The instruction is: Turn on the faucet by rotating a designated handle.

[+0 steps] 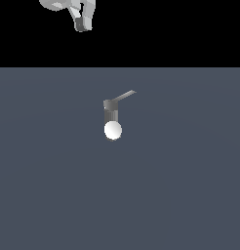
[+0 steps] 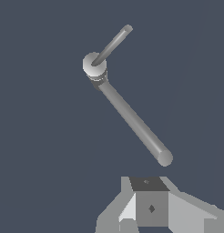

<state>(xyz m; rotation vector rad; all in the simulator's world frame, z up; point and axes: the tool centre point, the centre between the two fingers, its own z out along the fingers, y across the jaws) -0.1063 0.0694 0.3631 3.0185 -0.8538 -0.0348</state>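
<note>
Broad slate-blue flat ground plane (image 1: 49, 195) underneath everything, filling the lower part of the exterior view below a black band. High in that black band, toward the exterior view's left, the white-and-grey Panda arm's gripper (image 1: 82, 24), well apart from the fixture and touching nothing; the fingers showing at the bottom of the wrist view (image 2: 150, 205), but no telling whether spread or closed (too small and blurred in the exterior view to settle it either). Near the middle of the ground plane, the small grey faucet (image 1: 111, 113): short ribbed upright cylinder with a white round ball end (image 1: 112, 131) toward the camera and a grey block on top. In the wrist view, the same fixture seen from above, with a long grey tube (image 2: 132, 120) reaching from its round cap toward the hand. Smallest, the thin flat light-grey bar handle (image 1: 126, 95), sticking out from the top block toward the exterior view's right and away, also plain in the wrist view (image 2: 113, 44). By judgement, barely begun: handle untouched, no contact made. Left to do: descent to the bar, contact near its free end, then the rotating push.
</note>
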